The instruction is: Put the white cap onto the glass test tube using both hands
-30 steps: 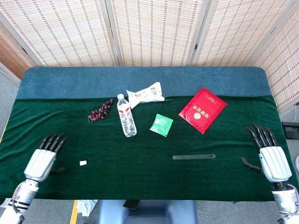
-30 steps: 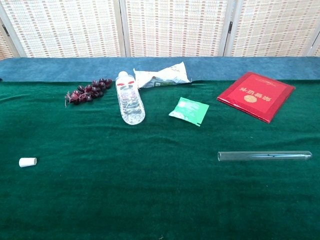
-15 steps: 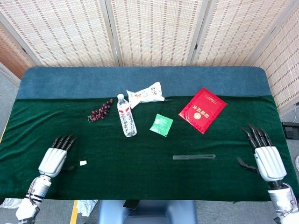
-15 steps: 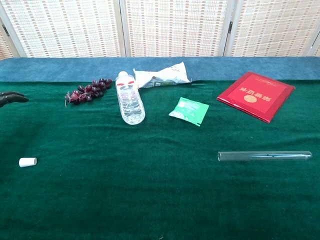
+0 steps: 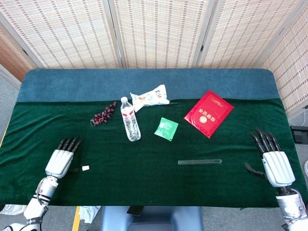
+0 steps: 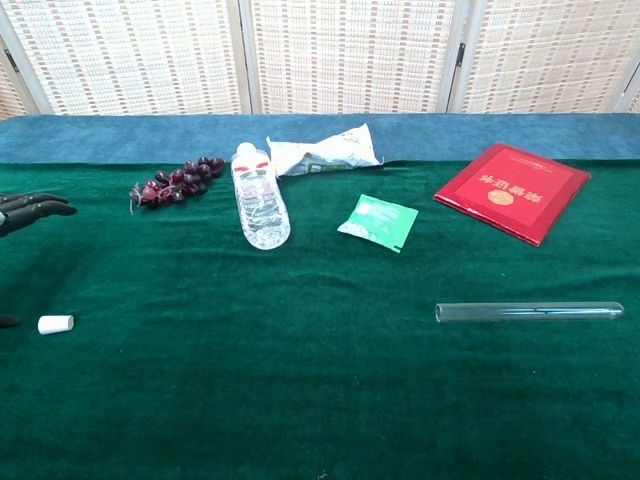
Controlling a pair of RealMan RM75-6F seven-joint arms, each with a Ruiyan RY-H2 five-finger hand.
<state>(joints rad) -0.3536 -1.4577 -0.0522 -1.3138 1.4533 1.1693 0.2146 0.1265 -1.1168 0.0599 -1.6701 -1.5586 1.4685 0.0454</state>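
Note:
The small white cap (image 5: 85, 168) (image 6: 55, 324) lies on the green cloth at the front left. My left hand (image 5: 61, 159) hovers just left of it, fingers apart and empty; its dark fingertips (image 6: 35, 210) show at the chest view's left edge. The glass test tube (image 5: 199, 162) (image 6: 529, 312) lies flat on the cloth at the front right, its open end to the left. My right hand (image 5: 274, 161) is open and empty near the table's right edge, well right of the tube; it does not show in the chest view.
A water bottle (image 5: 130, 125) lies mid-table with a bunch of dark grapes (image 5: 103, 114) to its left. A white wrapper (image 5: 150, 97), a green packet (image 5: 166, 128) and a red booklet (image 5: 209, 113) lie further back. The table's front edge is close to both hands.
My left hand has moved right and forward, lowering toward the cap, and its fingertips have entered the chest view. The right hand shifted slightly inward. Cap and tube have not moved.

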